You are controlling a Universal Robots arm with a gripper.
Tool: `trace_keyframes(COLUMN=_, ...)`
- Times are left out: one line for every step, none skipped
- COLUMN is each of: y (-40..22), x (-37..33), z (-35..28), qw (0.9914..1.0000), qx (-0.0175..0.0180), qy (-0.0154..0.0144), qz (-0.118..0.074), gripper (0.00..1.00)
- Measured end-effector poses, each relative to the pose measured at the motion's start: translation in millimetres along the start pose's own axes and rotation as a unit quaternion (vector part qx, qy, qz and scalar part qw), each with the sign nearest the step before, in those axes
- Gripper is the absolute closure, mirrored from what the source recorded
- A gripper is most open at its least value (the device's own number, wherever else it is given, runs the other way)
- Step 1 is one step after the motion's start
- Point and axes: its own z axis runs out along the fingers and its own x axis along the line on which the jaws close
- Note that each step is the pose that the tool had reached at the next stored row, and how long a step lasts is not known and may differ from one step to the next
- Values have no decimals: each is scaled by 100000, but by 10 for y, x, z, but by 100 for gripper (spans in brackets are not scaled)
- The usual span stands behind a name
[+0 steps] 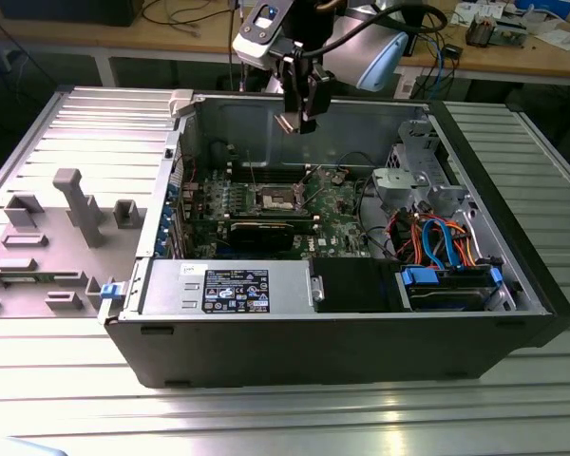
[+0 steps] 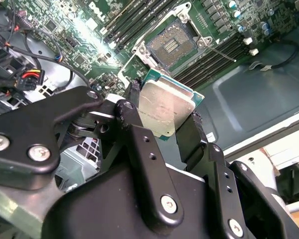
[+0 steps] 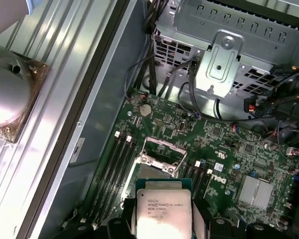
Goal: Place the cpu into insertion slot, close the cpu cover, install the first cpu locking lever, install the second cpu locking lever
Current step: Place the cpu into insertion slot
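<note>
We see gripper (image 1: 299,122) clamped on cpu (image 2: 164,112), held above the open computer case (image 1: 313,337); insertion slot (image 2: 172,45) bare, so nothing seated yet, all four steps left.

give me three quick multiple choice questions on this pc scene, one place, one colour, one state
1. The socket is: A) empty B) filled C) under a fan
2. The chip is: A) in the socket B) clamped in the gripper above the open case C) on the floor
3. The circuit board is: A) red B) blue C) green
Answers: 1 A, its contact field lies bare; 2 B, fingers pinch its edges in both wrist views; 3 C, green shows around the socket.
</note>
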Motion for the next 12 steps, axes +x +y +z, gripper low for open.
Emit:
trace_keyframes(y=-6, x=2, z=-1, qw=100000, qx=2, qy=-19, qz=84, gripper=46)
trace_keyframes(y=-7, x=3, z=0, qw=100000, qx=-3, qy=-14, qz=72, gripper=46)
trace_keyframes(y=-7, x=3, z=0, qw=100000, qx=-4, qy=-10, qz=66, gripper=46)
trace_keyframes(y=-7, x=3, z=0, qw=100000, qx=-5, qy=-6, qz=65, gripper=46)
trace_keyframes(y=-8, x=3, z=0, qw=100000, qx=-4, qy=-9, qz=69, gripper=46)
trace_keyframes(y=-8, x=3, z=0, qw=100000, qx=-7, qy=-8, qz=69, gripper=46)
trace_keyframes(y=-9, x=3, z=0, qw=100000, qx=-8, qy=-6, qz=85, gripper=46)
trace_keyframes(y=-9, x=3, z=0, qw=100000, qx=-5, qy=-23, qz=222, gripper=46)
trace_keyframes(y=-9, x=3, z=2, qw=99999, qx=-15, qy=-47, qz=501, gripper=46)
trace_keyframes(y=-9, x=3, z=4, qw=99996, qx=-23, qy=-74, qz=841, gripper=46)
trace_keyframes(y=-9, x=3, z=7, qw=99991, qx=-35, qy=-115, qz=1323, gripper=46)
trace_keyframes(y=-10, x=3, z=9, qw=99983, qx=-47, qy=-158, qz=1824, gripper=46)
